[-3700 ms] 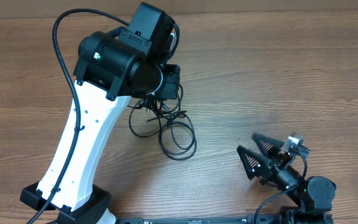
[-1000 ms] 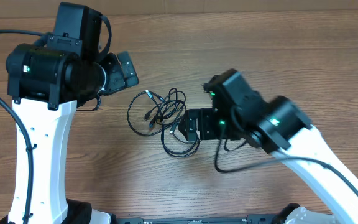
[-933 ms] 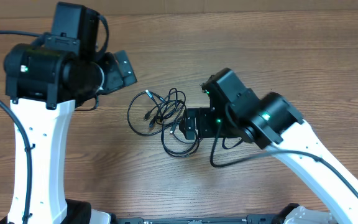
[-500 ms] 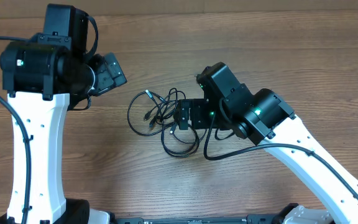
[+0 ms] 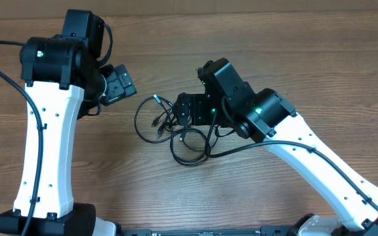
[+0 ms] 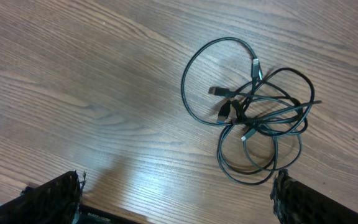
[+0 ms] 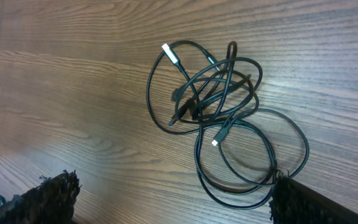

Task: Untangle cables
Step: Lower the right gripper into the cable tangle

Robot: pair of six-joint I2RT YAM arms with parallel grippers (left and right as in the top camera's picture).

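Cables (image 5: 169,122): lying as one loose knot near the middle of the table (image 5: 320,72), with plugs poking out toward 10 o'clock and a big free loop at 5 o'clock.
Right gripper (image 5: 185,110): hanging over the knot's 1 o'clock edge, jaws spread wide, holding nothing.
Left gripper (image 5: 125,82): standing off at 10 o'clock, jaws spread wide, empty.
Advice: probably best pinching one outer strand rather than the crossing, while the other arm is pinning the rest.

Your brown wood-grain tabletop (image 5: 320,59) fills every view, its grain running side to side under the overhead camera. A pale sheen of light (image 6: 135,180) lies just ahead of your left gripper (image 6: 174,202), and a soft shadow (image 6: 129,68) spreads farther out.
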